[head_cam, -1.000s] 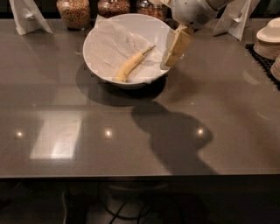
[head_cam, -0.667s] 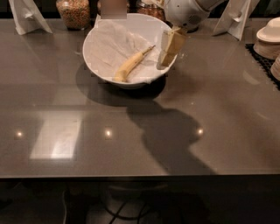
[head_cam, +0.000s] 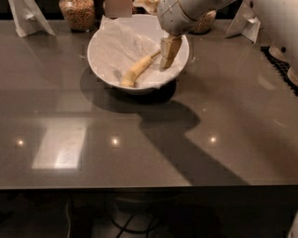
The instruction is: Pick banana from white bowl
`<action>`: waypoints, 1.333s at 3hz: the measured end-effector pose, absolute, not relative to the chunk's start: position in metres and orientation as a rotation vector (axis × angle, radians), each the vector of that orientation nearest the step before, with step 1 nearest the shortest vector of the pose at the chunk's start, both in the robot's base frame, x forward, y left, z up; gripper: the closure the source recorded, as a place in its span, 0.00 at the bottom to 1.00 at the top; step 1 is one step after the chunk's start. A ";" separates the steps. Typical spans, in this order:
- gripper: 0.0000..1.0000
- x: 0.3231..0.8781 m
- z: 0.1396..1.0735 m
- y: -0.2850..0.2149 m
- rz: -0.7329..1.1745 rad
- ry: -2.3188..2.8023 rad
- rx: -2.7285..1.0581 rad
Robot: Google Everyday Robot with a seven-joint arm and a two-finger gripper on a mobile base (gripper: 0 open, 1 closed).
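The banana (head_cam: 137,70) is pale yellow and lies at a slant in the white bowl (head_cam: 95,56), on crumpled white paper, with its thin stem end pointing up and right. The bowl stands at the back middle of the grey table. My gripper (head_cam: 169,52) hangs down from the arm at the top, inside the bowl's right half. Its tip is just right of the banana's stem end and close to it. Whether it touches the banana does not show.
Jars of grain (head_cam: 77,14) stand behind the bowl. White folded cards stand at the back left (head_cam: 28,17) and back right (head_cam: 244,24). Stacked white dishes (head_cam: 285,32) sit on a black mat (head_cam: 278,65) at the right edge.
My gripper has moved left, from the bowl's right rim further into the bowl, toward the banana's stem end. The banana and bowl have not moved.
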State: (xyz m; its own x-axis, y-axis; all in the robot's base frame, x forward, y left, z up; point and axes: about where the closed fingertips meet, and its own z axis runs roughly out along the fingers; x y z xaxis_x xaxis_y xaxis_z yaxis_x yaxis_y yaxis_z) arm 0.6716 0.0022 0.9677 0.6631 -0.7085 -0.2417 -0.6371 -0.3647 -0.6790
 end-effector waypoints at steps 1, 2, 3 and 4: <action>0.00 0.672 0.968 0.002 -0.117 1.037 -2.098; 0.00 0.678 0.956 0.002 -0.168 1.019 -2.166; 0.19 0.691 0.941 0.001 -0.219 1.004 -2.239; 0.42 0.706 0.924 -0.004 -0.233 1.004 -2.280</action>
